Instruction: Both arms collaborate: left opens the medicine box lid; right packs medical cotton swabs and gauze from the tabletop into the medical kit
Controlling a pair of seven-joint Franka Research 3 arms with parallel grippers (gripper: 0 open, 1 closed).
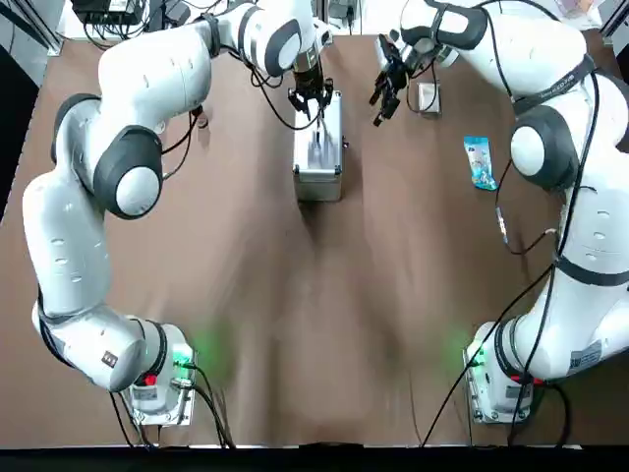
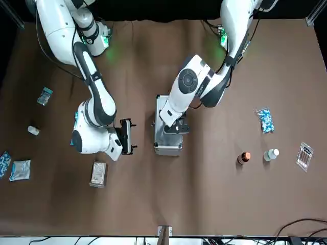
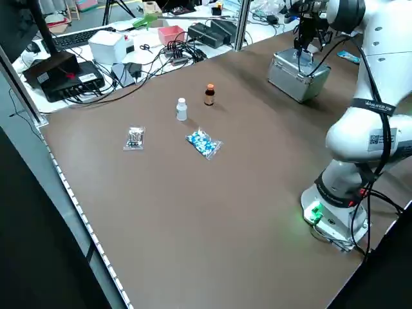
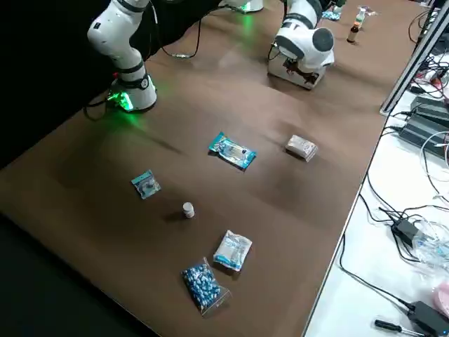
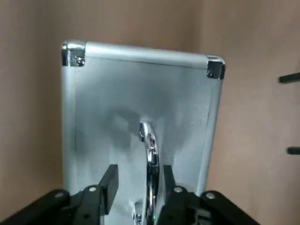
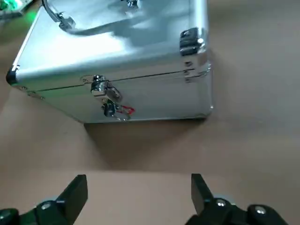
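Observation:
The medical kit (image 1: 317, 149), a silver case, stands shut at the far middle of the tabletop (image 1: 324, 315); its front latch (image 6: 105, 91) is closed. My left gripper (image 5: 138, 183) hangs over the lid, open, its fingers on either side of the lid's handle (image 5: 149, 150). My right gripper (image 1: 385, 93) is open and holds nothing, low beside the kit on its latch side. Farther right of it lies the gauze (image 1: 428, 96), a small white packet. The teal medical cotton swabs (image 1: 480, 162) lie flat nearer the right arm; both packets also show in the right side view, swabs (image 4: 233, 151) and gauze (image 4: 302, 147).
On the robot's left lie a brown bottle (image 2: 244, 157), a white bottle (image 2: 271, 154), a blue speckled packet (image 2: 264, 120) and a clear packet (image 2: 305, 155). At the far right are a small teal packet (image 2: 45, 95), a tiny white bottle (image 2: 33, 130) and further packets (image 2: 20, 170).

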